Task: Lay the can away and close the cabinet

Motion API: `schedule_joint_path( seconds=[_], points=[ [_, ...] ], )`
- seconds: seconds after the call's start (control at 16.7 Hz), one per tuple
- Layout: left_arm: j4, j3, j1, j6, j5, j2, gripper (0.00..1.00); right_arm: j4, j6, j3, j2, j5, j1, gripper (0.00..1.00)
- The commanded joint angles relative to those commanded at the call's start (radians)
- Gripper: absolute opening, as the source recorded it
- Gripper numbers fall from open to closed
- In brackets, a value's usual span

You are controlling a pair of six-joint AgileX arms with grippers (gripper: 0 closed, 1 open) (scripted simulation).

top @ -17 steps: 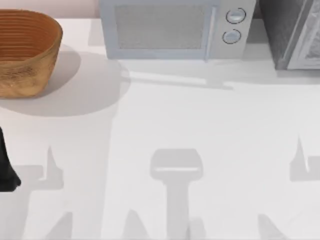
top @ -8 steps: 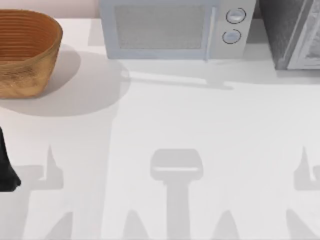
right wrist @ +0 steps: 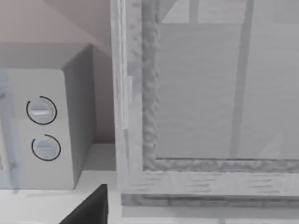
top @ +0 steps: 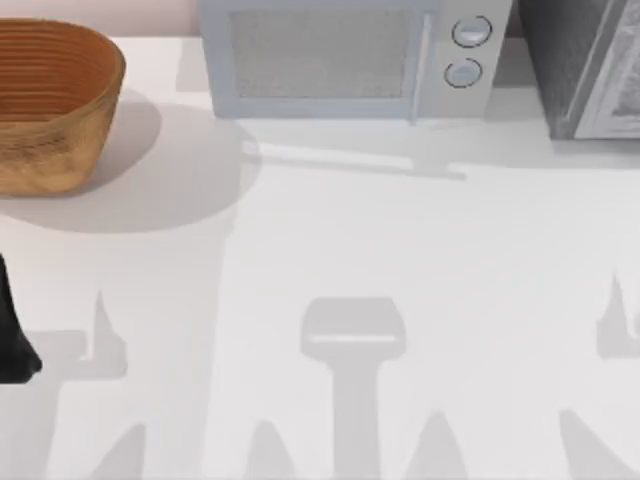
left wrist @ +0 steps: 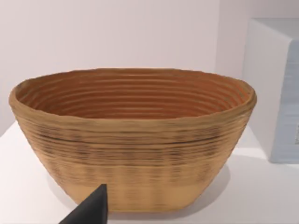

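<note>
The can is out of view. The grey cabinet (top: pixel 580 70) stands at the table's far right corner, with a paler panel angled along its right side. In the right wrist view its textured frame (right wrist: pixel 140 102) is close ahead, with a grey inner space behind it. One dark fingertip (right wrist: pixel 91 206) of my right gripper shows low in front of the cabinet. My left arm (top: pixel 12 340) is parked at the table's left edge. A dark fingertip (left wrist: pixel 93 207) of its gripper points at the basket.
A woven brown basket (top: pixel 50 105) sits at the far left corner. A pale microwave (top: pixel 345 60) with two round knobs (top: pixel 468 50) stands at the back middle, just left of the cabinet. Arm shadows fall on the white tabletop (top: pixel 330 240).
The right arm's shadows at the table's right edge and front have shifted to the right. The left arm, basket, microwave and cabinet have not moved.
</note>
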Motion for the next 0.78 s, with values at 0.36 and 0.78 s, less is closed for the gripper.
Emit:
schedule_joint_path(
  seconds=[0.36,0.78],
  points=[
    [0.000,0.000,0.000,0.000,0.000,0.000,1.00,0.392,0.004,0.114,0.511,-0.330,-0.340,1.00],
    [0.000,0.000,0.000,0.000,0.000,0.000,1.00,0.833,0.011,0.246,1.110,-0.699,-0.719,1.00]
  ],
)
